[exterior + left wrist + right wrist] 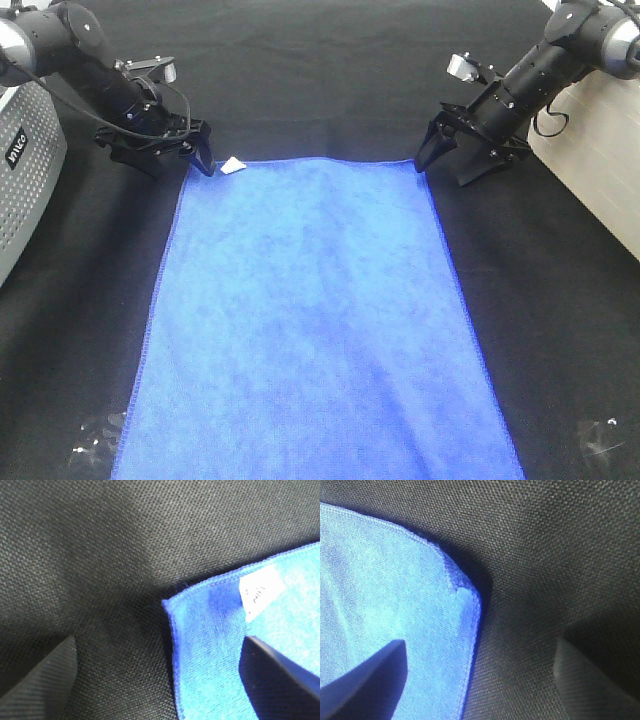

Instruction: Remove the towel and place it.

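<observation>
Towel (pixel 310 320) lies flat on the black cover (pixel 560 330), long axis running from its near edge to two far corners, each straddled by wide-open jaws: left gripper (pixel 200 158) at one, right gripper (pixel 440 165) at the other.

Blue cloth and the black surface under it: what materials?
Bright blue rectangular towel: looks like microfibre, matte fuzzy nap, stitched hem. Black table covering: likely coarse woven synthetic, matte, a regular weave grid shows close up.

Black woven covering (pixel 320 60), grey perforated case (pixel 20 190), perhaps a beige board (pixel 605 160)
</observation>
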Action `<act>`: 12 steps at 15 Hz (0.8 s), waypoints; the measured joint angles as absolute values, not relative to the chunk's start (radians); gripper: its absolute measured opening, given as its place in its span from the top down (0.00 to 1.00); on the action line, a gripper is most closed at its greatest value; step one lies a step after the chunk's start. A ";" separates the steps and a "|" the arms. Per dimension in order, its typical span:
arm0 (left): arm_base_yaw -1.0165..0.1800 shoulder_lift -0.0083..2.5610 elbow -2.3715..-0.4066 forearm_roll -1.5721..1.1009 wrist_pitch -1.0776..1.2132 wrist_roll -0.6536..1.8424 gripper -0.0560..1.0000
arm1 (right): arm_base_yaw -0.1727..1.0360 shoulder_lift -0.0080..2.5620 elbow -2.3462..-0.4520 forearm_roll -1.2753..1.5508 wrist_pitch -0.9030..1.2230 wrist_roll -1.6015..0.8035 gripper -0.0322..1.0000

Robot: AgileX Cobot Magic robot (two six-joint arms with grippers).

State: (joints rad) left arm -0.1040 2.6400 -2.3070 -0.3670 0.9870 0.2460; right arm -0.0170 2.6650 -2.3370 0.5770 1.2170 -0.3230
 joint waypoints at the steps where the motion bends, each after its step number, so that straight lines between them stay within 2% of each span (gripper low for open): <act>1: -0.104 2.640 -2.307 -0.367 0.988 0.245 0.17 | -0.017 2.665 -2.337 0.577 1.217 -0.323 0.21; 7: -0.139 2.640 -2.307 -0.384 0.989 0.225 0.17 | -0.017 2.666 -2.337 0.606 1.216 -0.323 0.21; 12: -0.192 2.642 -2.308 -0.397 0.989 0.204 0.22 | 0.068 2.672 -2.337 0.606 1.179 -0.323 0.21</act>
State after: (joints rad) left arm -0.1920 2.6420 -2.3080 -0.3970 0.9890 0.2040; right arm 0.0680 2.6720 -2.3370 0.6060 1.1790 -0.3230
